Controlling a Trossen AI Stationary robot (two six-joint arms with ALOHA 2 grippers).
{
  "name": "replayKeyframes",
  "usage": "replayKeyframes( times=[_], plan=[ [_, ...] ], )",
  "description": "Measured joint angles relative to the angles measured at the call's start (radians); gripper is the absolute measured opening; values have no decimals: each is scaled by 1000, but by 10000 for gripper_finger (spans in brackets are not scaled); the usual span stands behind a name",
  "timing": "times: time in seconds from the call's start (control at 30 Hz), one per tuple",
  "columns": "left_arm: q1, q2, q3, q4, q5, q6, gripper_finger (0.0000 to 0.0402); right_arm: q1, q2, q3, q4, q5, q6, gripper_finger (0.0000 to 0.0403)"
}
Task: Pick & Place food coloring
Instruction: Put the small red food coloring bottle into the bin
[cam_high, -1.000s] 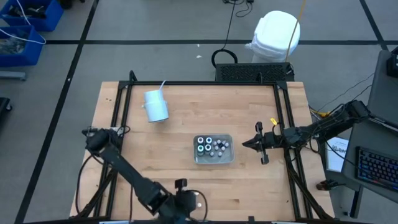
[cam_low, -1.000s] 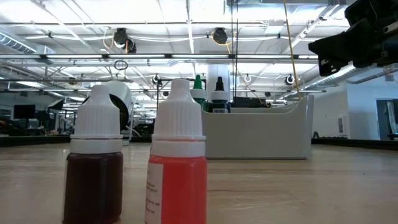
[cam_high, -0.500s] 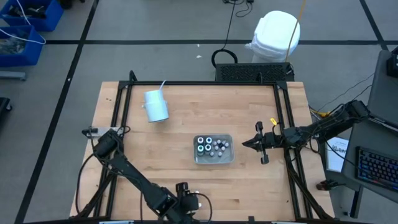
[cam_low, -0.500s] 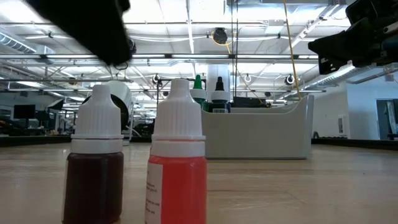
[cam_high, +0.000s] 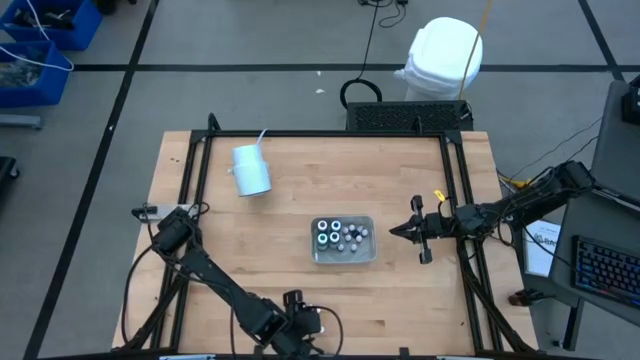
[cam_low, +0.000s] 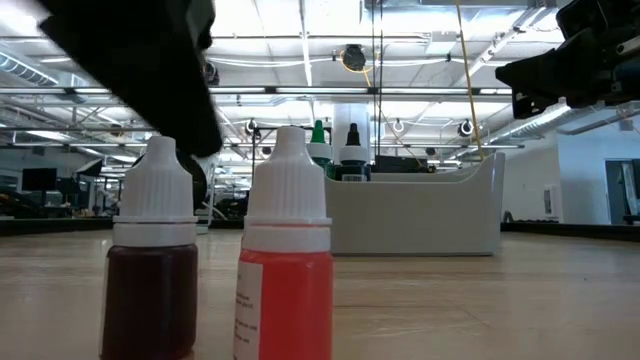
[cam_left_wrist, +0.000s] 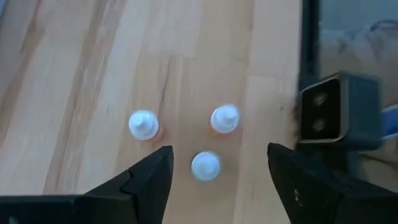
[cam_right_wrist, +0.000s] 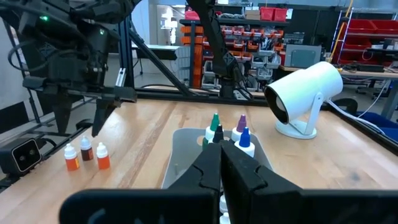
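Three small white-capped food coloring bottles stand on the wood by the table's near edge: an orange one (cam_left_wrist: 143, 124), an orange one (cam_left_wrist: 224, 118) and one seen only as a cap (cam_left_wrist: 205, 165). In the low view the nearest are a dark brown bottle (cam_low: 152, 265) and a red one (cam_low: 285, 270). My left gripper (cam_left_wrist: 219, 154) hangs open above them, fingers pointing down, one on either side of the nearest cap and clear of it. More bottles (cam_right_wrist: 215, 127) stand in the clear tray (cam_high: 343, 255). My right gripper (cam_right_wrist: 221, 158) is shut, in the air to the right of the tray.
A small white lamp stands toward the far left of the table. A black camera block (cam_left_wrist: 339, 115) sits at the near edge beside the three bottles. Black frame rails (cam_high: 190, 180) run along the table's edges.
My left gripper has come down over the three bottles by the near edge; in the low view it has entered from above and now hangs just over the dark brown bottle's cap. The bottles have stayed where they were.
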Motion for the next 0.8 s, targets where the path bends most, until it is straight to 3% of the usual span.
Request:
replayKeyframes(
  times=[0.27,0.8],
  plan=[
    [-8,1,-82,24,1,-43,247,0,0,0,1,0,-9,0],
    [1,1,-87,133,26,18,228,0,0,0,2,0,-13,0]
  ],
)
